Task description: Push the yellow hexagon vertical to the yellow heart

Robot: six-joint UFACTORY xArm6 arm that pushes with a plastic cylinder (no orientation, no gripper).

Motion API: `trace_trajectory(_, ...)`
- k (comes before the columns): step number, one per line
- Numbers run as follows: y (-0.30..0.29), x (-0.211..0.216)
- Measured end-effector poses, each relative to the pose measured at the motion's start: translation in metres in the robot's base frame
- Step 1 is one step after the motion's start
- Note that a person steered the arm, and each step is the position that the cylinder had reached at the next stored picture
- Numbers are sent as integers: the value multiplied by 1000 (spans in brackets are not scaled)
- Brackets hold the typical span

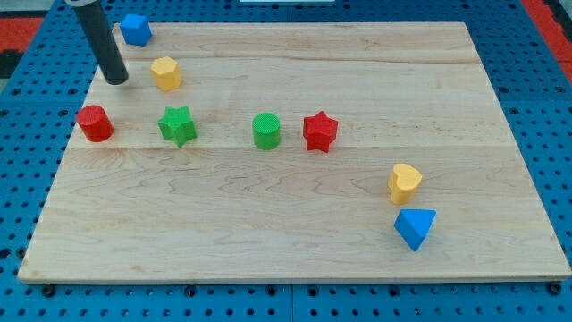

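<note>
The yellow hexagon [166,72] lies near the board's top left. The yellow heart [404,182] lies at the lower right, just above a blue triangle [416,226]. My tip [116,81] rests on the board a short way to the left of the yellow hexagon, with a small gap between them. The rod leans up toward the view's top left.
A blue block [135,29] sits at the top left corner, above the hexagon. A red cylinder [94,122], a green star [178,124], a green cylinder [266,131] and a red star [319,131] form a row across the middle. The wooden board [295,259] ends on blue pegboard.
</note>
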State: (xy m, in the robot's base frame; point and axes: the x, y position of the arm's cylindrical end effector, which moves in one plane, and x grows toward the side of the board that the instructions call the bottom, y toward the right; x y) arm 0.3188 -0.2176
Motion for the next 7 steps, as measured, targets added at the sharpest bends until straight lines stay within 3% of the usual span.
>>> trace_trajectory(1,115,-6)
trace_trajectory(2,167,-3)
trace_trajectory(3,103,-7)
trace_trajectory(4,104,-39)
trace_trajectory(5,126,-30)
trace_trajectory(6,157,7)
trace_trajectory(7,154,-9)
